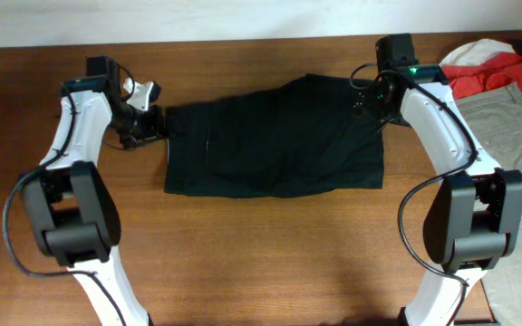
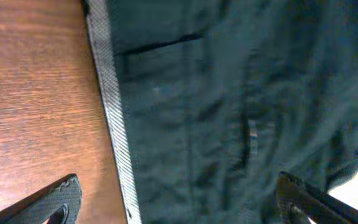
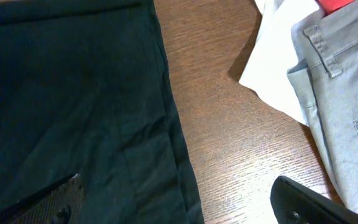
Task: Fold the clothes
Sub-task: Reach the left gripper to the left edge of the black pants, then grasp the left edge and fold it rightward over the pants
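The black garment [image 1: 275, 138] lies spread flat across the middle of the wooden table, wrinkled. My left gripper [image 1: 159, 123] hovers at its left edge, open; in the left wrist view the fingers [image 2: 179, 199] straddle the garment's pale hem [image 2: 114, 118], with black cloth [image 2: 241, 112] between them. My right gripper [image 1: 367, 101] is over the garment's upper right corner, open; in the right wrist view the fingers [image 3: 179, 199] span the black cloth's [image 3: 73, 106] right edge and bare table. Neither holds anything.
A pile at the table's right edge holds khaki-grey trousers [image 1: 510, 122], a red piece [image 1: 488, 72] and a white piece [image 1: 478, 50]. The right wrist view shows the grey trousers [image 3: 340, 93] and white cloth [image 3: 278, 68]. The table's far edge meets a pale wall.
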You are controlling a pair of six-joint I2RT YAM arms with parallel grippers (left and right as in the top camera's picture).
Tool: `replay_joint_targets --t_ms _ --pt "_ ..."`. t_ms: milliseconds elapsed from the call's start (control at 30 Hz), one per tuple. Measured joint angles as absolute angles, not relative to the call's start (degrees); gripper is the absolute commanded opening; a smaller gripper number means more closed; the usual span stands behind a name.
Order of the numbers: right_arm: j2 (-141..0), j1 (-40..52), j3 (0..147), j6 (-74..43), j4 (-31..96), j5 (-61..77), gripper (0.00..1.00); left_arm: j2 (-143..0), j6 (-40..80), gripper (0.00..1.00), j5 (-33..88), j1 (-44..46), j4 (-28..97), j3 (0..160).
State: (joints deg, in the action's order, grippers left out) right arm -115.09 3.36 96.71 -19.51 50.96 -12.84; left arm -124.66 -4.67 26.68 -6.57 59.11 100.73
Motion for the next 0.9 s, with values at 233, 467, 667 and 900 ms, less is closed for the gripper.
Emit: replay_joint_targets --t_ms 233,467,667,900 --pt "-115.09 3.36 96.71 -19.49 50.92 -12.84 0.99 -130.45 -3.38 0.99 26.17 -6.57 59.18 101.32" --pt "-115.09 3.36 96.71 -19.49 51.03 -12.84 0.99 -133.99 -3.25 0.58 31.38 -4.56 60.64 104.09" --pt "-115.09 3.36 96.71 -19.49 51.03 -12.84 0.99 -135.94 -3.01 0.01 32.58 -4.14 61.39 103.53" --pt "-115.09 3.36 96.71 -19.49 50.92 -12.82 0.99 -138.26 7.55 0.01 9.02 -9.26 81.38 113.93"
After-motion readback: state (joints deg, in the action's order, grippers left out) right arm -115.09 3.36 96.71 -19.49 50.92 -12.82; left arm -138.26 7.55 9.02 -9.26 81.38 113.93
